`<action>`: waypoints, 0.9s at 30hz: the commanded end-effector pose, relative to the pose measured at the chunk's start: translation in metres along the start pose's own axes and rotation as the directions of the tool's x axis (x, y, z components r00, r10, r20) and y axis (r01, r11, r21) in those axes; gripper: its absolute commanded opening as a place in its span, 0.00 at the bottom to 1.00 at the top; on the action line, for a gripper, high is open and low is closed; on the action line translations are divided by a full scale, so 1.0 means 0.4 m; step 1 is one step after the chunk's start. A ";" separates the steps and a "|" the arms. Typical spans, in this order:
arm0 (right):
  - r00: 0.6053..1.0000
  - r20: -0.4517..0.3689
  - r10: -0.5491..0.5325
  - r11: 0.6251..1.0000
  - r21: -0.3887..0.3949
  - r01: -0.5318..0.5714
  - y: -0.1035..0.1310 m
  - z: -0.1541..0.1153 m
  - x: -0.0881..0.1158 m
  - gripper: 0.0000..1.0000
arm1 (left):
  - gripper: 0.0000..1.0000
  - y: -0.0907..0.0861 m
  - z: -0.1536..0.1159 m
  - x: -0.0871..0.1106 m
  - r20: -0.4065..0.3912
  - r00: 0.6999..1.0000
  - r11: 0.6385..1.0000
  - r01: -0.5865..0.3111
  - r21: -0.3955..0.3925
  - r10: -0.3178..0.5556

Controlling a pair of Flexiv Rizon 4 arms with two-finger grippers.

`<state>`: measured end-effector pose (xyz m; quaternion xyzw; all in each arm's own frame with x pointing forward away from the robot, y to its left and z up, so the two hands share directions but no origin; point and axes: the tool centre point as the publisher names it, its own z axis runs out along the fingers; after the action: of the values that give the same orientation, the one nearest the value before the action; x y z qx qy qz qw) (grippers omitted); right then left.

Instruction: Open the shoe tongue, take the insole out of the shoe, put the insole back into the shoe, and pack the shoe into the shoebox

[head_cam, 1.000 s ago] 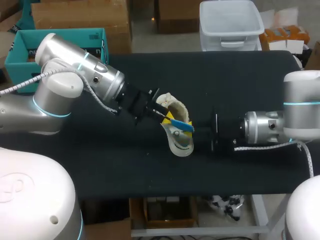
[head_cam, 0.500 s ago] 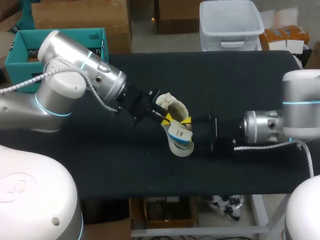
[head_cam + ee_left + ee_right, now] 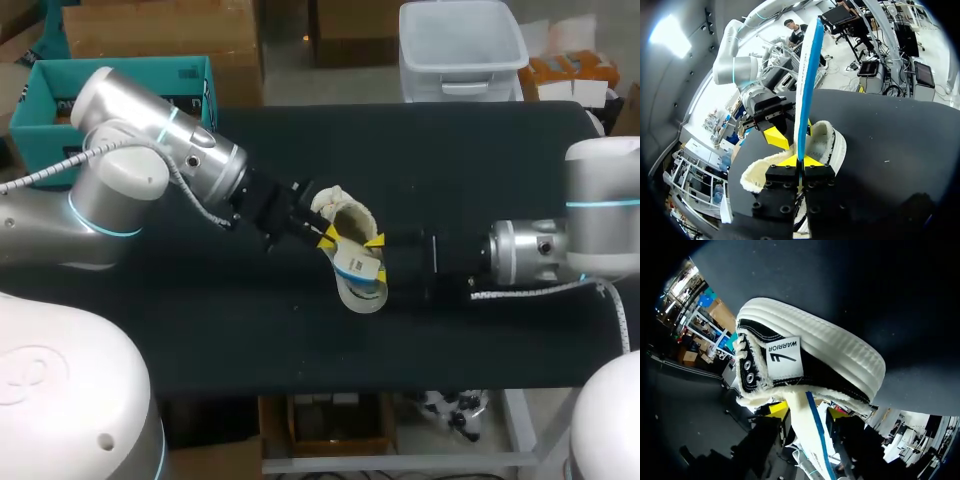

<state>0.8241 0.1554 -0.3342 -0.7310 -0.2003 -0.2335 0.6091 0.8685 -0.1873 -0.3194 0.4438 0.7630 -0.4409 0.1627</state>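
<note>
1. Looking down from the head view, the left gripper point(image 3: 326, 236) and right gripper point(image 3: 376, 243) meet at the shoe point(image 3: 344, 209), mid-table, with the insole point(image 3: 353, 268) jutting from its mouth.
2. Left wrist view: the jaws are pressed together on the insole's end, and it stands upright over the shoe.
3. Right wrist view: whether that gripper clamps the shoe, I cannot tell. This is likely the insole step. The next move calls for steering it along the sole with the shoe held steady.

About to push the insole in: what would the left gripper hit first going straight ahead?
Probably the shoe: its fleecy opening lies just ahead of the left gripper, whose fingers pinch the insole. Depth is hard to judge here.
</note>
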 end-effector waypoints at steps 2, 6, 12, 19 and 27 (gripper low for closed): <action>1.000 -0.007 -0.007 1.000 0.005 0.007 0.008 -0.008 -0.001 0.00 | 0.00 0.004 0.000 0.004 0.004 1.000 1.000 0.003 -0.001 -0.003; 1.000 -0.001 -0.012 1.000 0.001 0.012 0.013 -0.008 0.005 0.00 | 0.00 0.005 0.003 0.006 -0.003 1.000 1.000 0.006 -0.006 -0.006; 1.000 0.002 -0.016 1.000 0.004 0.016 0.022 -0.009 0.008 0.00 | 0.43 -0.017 0.005 0.012 -0.008 1.000 1.000 0.000 0.012 0.000; 1.000 0.003 -0.016 1.000 0.003 0.016 0.027 -0.006 0.006 0.00 | 0.19 -0.051 0.019 0.007 -0.012 1.000 0.999 -0.028 0.036 0.028; 1.000 0.004 -0.011 1.000 -0.002 0.011 0.048 0.004 0.006 0.00 | 0.00 -0.036 0.044 0.007 -0.032 0.999 0.999 -0.031 0.013 0.031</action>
<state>0.8330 0.1507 -0.3443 -0.7337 -0.2040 -0.2377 0.6030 0.8506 -0.1980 -0.3189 0.4646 0.7543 -0.4372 0.1551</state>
